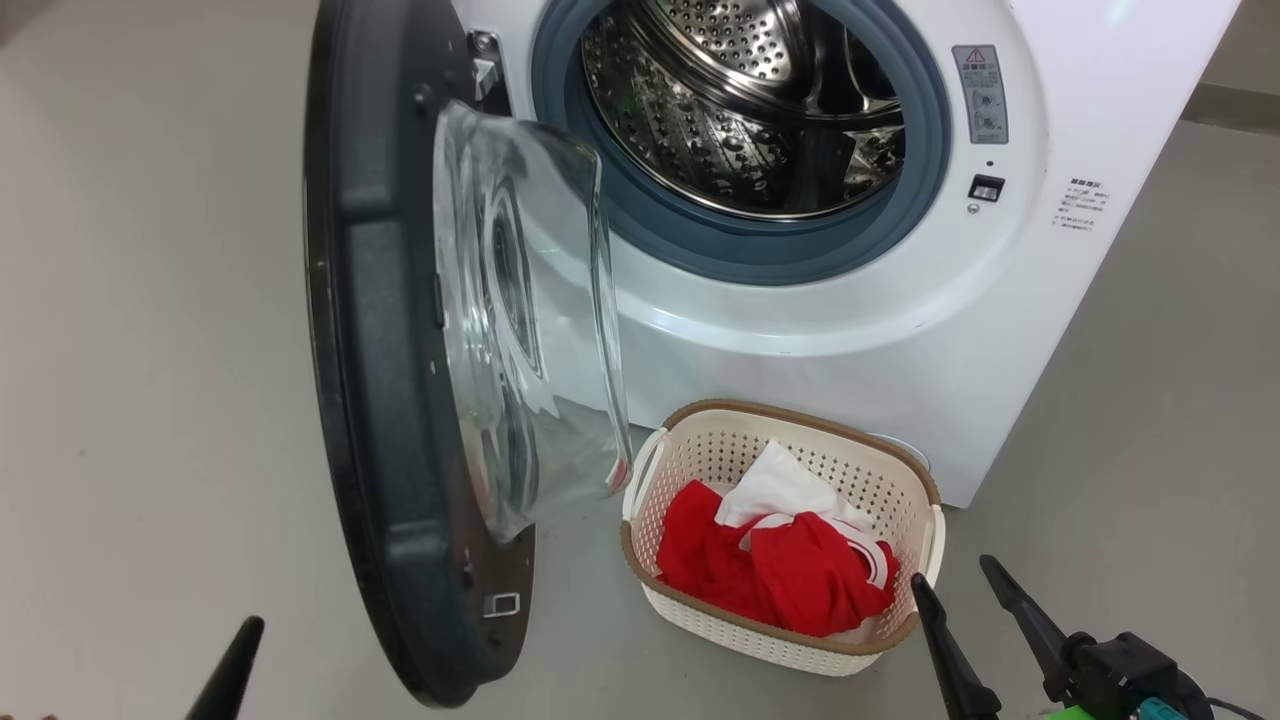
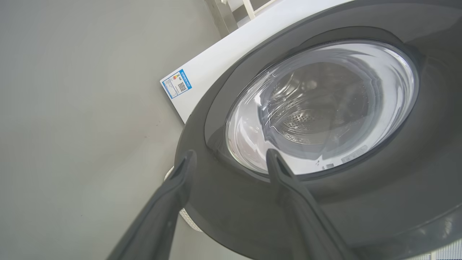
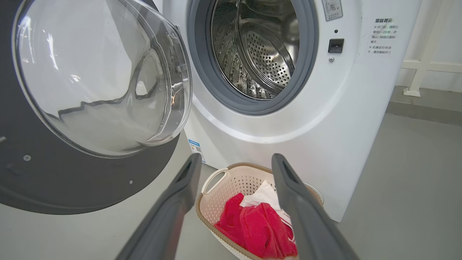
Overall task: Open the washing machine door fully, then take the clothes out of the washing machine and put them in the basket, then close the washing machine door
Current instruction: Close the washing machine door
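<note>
The washing machine [image 1: 900,330] stands with its door [image 1: 370,400] swung wide to the left, glass bowl [image 1: 530,320] facing in. Its steel drum [image 1: 740,110] shows bare metal. The red and white clothes [image 1: 790,570] lie in the basket [image 1: 800,415] on the floor before the machine. My right gripper [image 1: 954,575] hangs open just right of the basket, nothing between its fingers; in its wrist view [image 3: 236,159] it stands above the clothes [image 3: 252,227]. My left gripper [image 2: 231,154] is open, pointing at the door's outer face [image 2: 397,180].
Grey floor surrounds the machine on both sides. A blue label [image 2: 177,83] sits on the washer's side. A white frame [image 3: 418,65] stands by the wall to the right of the machine. One left finger [image 1: 240,650] shows left of the door's edge.
</note>
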